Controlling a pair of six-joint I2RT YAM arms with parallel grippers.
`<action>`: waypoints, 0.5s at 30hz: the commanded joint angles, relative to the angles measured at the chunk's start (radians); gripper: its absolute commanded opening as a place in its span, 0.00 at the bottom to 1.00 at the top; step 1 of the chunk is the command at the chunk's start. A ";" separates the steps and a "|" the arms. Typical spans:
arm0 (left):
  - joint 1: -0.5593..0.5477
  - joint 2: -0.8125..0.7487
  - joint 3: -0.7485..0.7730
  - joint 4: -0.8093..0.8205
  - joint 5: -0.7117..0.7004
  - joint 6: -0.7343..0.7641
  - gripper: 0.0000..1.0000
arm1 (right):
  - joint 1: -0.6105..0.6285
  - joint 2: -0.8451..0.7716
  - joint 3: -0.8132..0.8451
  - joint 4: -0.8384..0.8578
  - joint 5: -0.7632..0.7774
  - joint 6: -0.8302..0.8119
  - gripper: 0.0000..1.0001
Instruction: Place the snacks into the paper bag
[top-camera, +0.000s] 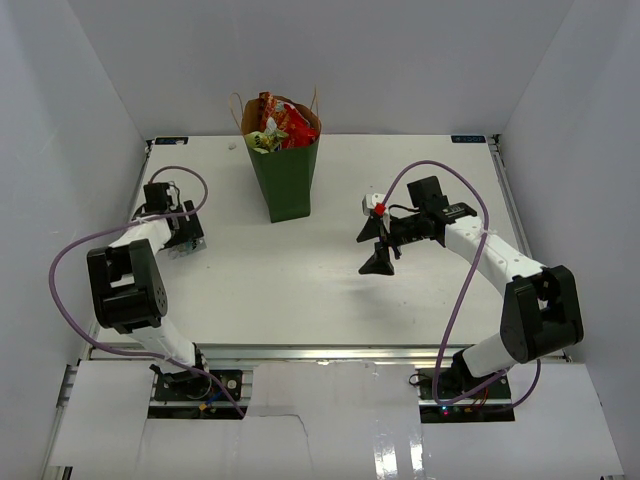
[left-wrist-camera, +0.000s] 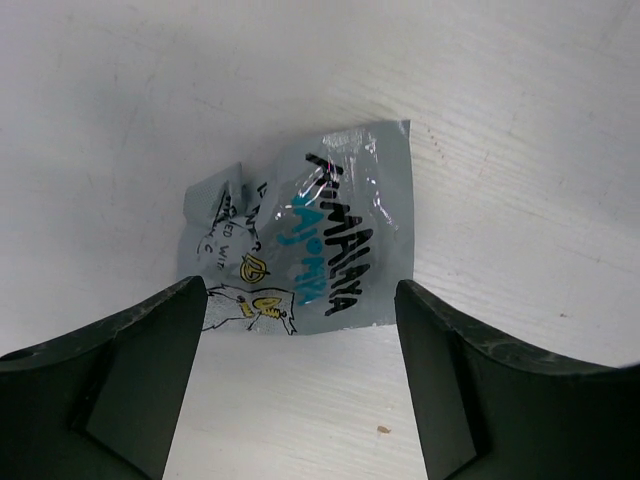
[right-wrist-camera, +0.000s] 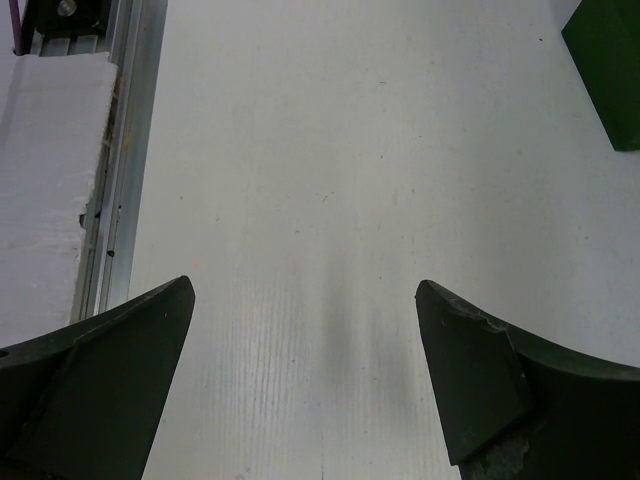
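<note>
The dark green paper bag (top-camera: 286, 182) stands upright at the back centre of the table, and red and green snacks (top-camera: 278, 126) stick out of its top. One silvery snack packet (left-wrist-camera: 310, 235) with black and teal lettering lies flat on the table at the left. My left gripper (left-wrist-camera: 300, 300) is open at the packet, the packet's near edge just past the fingertips and between the jaws. From above, that left gripper (top-camera: 183, 232) sits at the table's left side. My right gripper (top-camera: 375, 248) hangs open and empty over the table, right of the bag.
A corner of the paper bag (right-wrist-camera: 605, 70) shows at the top right of the right wrist view. The table's aluminium front rail (right-wrist-camera: 120, 150) runs along the left of that view. White walls enclose the table on three sides.
</note>
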 joint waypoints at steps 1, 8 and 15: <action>0.002 -0.061 0.056 -0.023 -0.020 -0.028 0.87 | -0.004 0.001 0.038 -0.013 -0.037 0.009 0.97; 0.002 0.004 0.068 -0.019 -0.078 -0.037 0.98 | -0.004 0.001 0.033 -0.013 -0.040 0.011 0.98; 0.002 0.087 0.099 -0.010 -0.057 -0.030 0.98 | -0.004 0.004 0.049 -0.016 -0.041 0.014 0.98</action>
